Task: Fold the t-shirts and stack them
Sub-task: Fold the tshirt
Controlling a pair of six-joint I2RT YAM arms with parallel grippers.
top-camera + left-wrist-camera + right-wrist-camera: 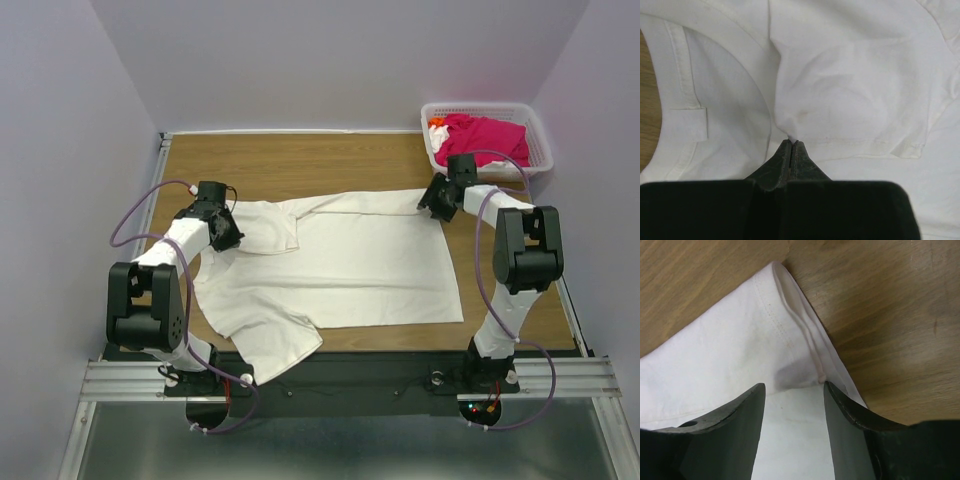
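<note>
The off-white t-shirt (340, 262) lies spread on the wooden table, with one sleeve folded in at the left. My left gripper (228, 234) is shut on a pinch of its cloth (855, 75), just right of the collar (682, 75); its tips (792, 143) are pressed together on the fabric. At the shirt's far right corner my right gripper (432, 204) is still open. Its fingers (794, 387) straddle the hemmed edge (725, 350) and are closing on it. The magenta-pink t-shirt (487, 137) lies bunched in the basket.
A white lattice basket (541, 142) stands at the back right corner of the table. Bare wood (880, 300) shows beyond the shirt's far edge. Purple walls close in on three sides.
</note>
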